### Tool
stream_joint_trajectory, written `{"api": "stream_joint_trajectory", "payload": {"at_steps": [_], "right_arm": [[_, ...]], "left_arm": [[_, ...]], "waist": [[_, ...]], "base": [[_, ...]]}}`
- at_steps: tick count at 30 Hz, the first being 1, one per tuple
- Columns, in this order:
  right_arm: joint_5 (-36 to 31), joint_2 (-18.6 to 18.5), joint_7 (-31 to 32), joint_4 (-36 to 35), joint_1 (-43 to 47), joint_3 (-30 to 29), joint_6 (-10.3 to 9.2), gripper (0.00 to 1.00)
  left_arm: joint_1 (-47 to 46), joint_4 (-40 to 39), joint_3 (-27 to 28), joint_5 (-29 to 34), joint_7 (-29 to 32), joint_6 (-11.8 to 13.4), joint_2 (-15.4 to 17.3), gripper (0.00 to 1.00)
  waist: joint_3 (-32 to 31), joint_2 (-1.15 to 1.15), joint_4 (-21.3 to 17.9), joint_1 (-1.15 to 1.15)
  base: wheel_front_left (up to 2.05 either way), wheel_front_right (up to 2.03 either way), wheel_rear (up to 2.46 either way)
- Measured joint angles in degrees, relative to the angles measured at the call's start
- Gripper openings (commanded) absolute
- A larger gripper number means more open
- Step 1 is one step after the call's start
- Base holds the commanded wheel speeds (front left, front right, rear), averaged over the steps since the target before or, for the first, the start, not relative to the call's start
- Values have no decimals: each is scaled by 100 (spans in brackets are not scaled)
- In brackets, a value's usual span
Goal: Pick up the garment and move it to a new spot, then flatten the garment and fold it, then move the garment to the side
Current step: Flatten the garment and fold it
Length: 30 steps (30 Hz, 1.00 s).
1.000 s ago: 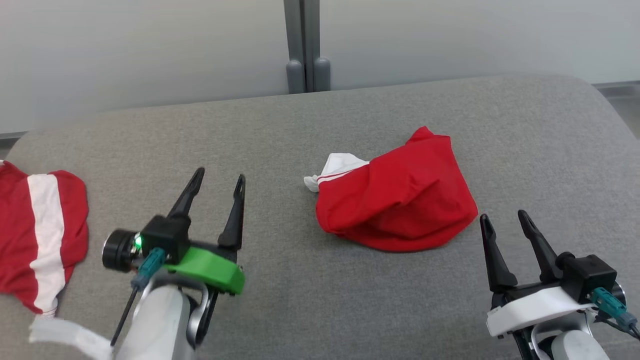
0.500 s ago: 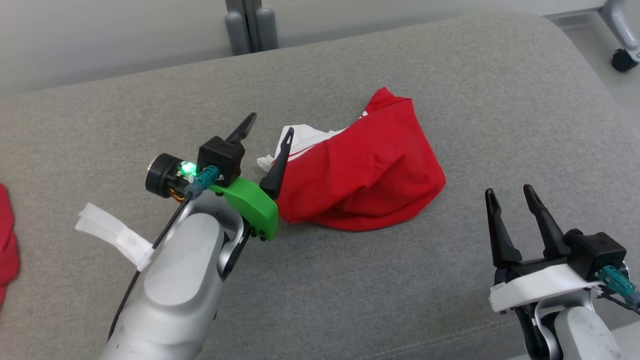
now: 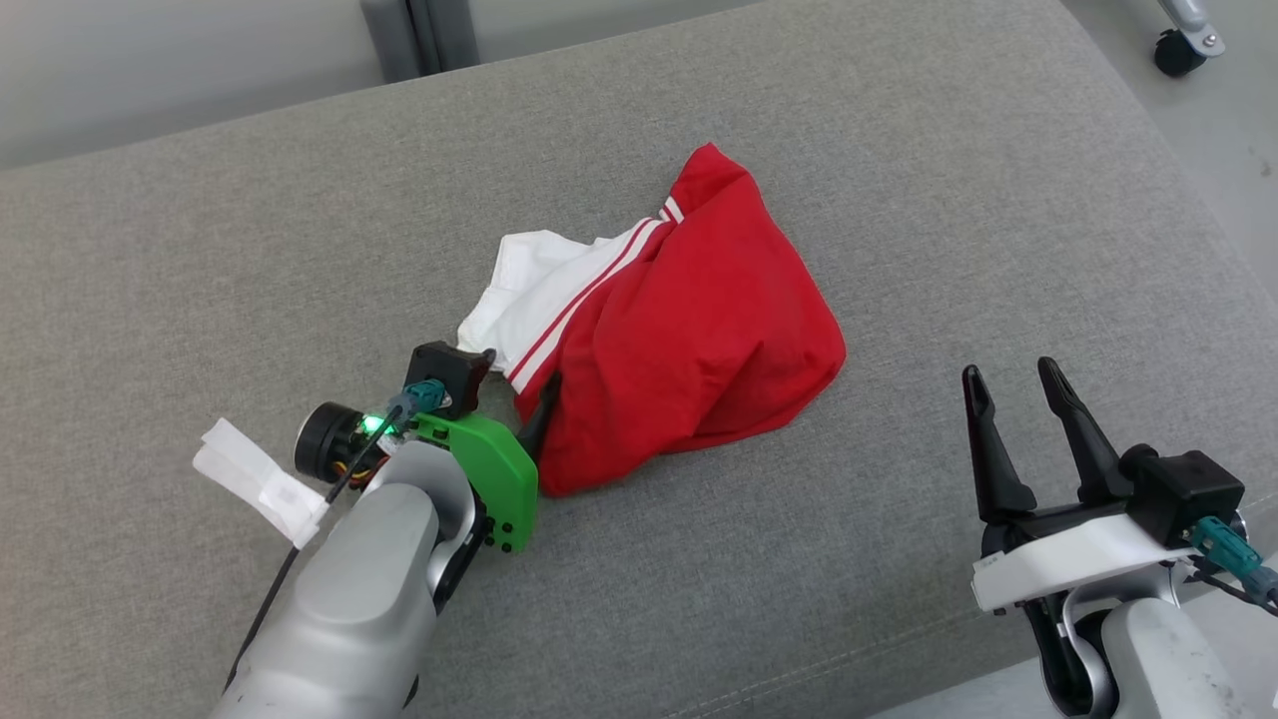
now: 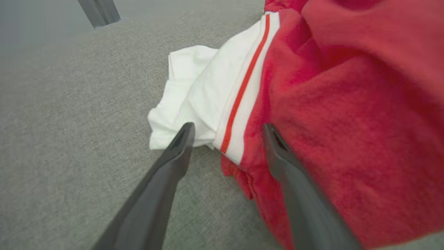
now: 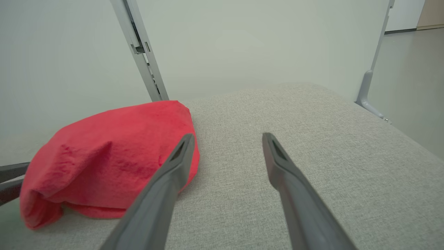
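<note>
Left end effector (image 4: 228, 127) agape astride striped hem of garment (image 4: 347, 104)

I see the crumpled red soft-fabric garment (image 3: 699, 340) lying in a loose, bunched heap on the grey upholstered cushion (image 3: 949, 180), about the middle of my head view. Its white panel (image 3: 529, 290), edged with thin red and white stripes, spills out at the heap's 10 o'clock side, low against the cushion. A red corner peaks toward 12 o'clock. The bulk mounds up toward 4 o'clock, creased, not yet flattened.
</note>
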Motion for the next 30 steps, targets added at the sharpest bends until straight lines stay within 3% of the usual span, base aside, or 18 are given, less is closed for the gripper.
{"api": "stream_joint_trajectory", "payload": {"at_steps": [3,4,6,7,14,20,26,30], "right_arm": [[25,-31,-1,-3,-37,5,0,100],[25,-32,-3,-3,-38,5,0,100],[24,-29,-4,-9,-38,5,0,100],[24,-30,-5,-15,-38,3,-1,100],[19,-24,-5,-33,-29,-23,-1,100],[2,-11,-5,-25,72,-47,-1,100],[-21,24,-7,-57,180,-101,0,100],[-44,65,-7,-58,210,-91,0,100]], "left_arm": [[-15,198,-89,-148,48,0,-30,98],[-18,243,-143,-167,79,0,-42,50],[-30,326,-234,-266,51,0,-73,6],[-55,345,-277,-299,-1,0,-79,0],[-274,445,-405,-459,-385,0,-102,0],[-510,238,-175,-499,-632,79,-32,0],[-528,-695,339,-453,-665,402,376,0],[-65,-1477,748,-350,-665,671,732,0]], "waist": [[-5,0,-37,0],[-8,0,-46,0],[-12,0,-65,0],[-14,0,-72,0],[-64,0,-42,0],[-163,0,110,0],[-261,0,397,0],[-343,0,618,0]], "base": [[0,0,0],[0,0,0],[0,0,0],[0,0,0],[0,0,0],[0,0,0],[0,0,0],[0,0,0]]}}
